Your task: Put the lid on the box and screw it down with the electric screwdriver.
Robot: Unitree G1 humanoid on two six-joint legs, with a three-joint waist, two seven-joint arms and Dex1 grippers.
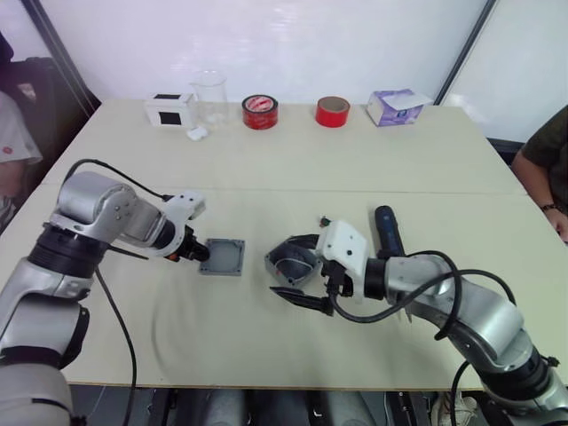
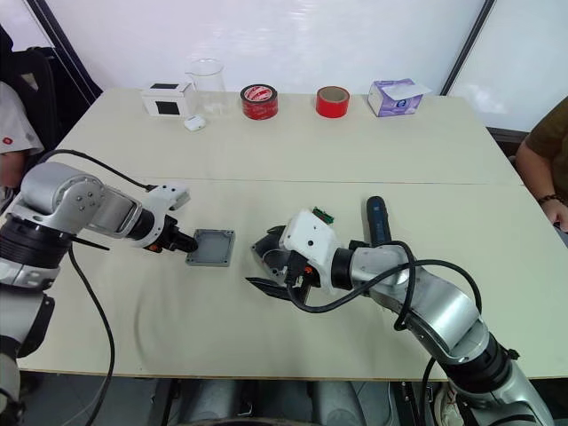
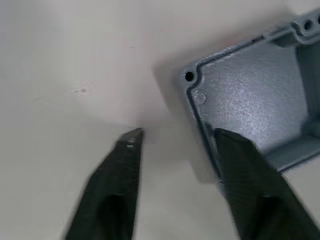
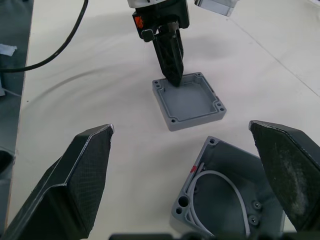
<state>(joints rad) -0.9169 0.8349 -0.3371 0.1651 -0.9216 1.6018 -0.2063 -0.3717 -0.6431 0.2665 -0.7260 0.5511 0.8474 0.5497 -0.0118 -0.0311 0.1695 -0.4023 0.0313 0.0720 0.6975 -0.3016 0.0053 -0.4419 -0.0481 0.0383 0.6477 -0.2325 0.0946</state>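
Beige table point(image 1: 293, 160) seen from above, with 2 arms reaching toward its centre. The left gripper point(image 3: 175, 137) is open, its 2 black fingers point(image 3: 120, 165) straddling one rim of the lid point(image 1: 222, 256): one finger sits inside the lid's hollow face, the other on the table just outside it; nothing is clamped. The lid lies flat on the table, hollow side up, a screw hole visible at each corner. The box point(image 4: 225, 190) sits just right of the lid, apart from it, open, with a white wire curled inside and a small red mark on one wall. The right gripper point(image 4: 190, 170) is spread wide on either side of the box, holding nothing. The electric screwdriver point(image 1: 388, 229) lies on the table behind the right arm. Along the far edge: a white box point(image 1: 169, 108), a clear beaker point(image 1: 210, 98), 2 red tape rolls point(image 1: 260, 112), a purple tissue box point(image 1: 396, 106)
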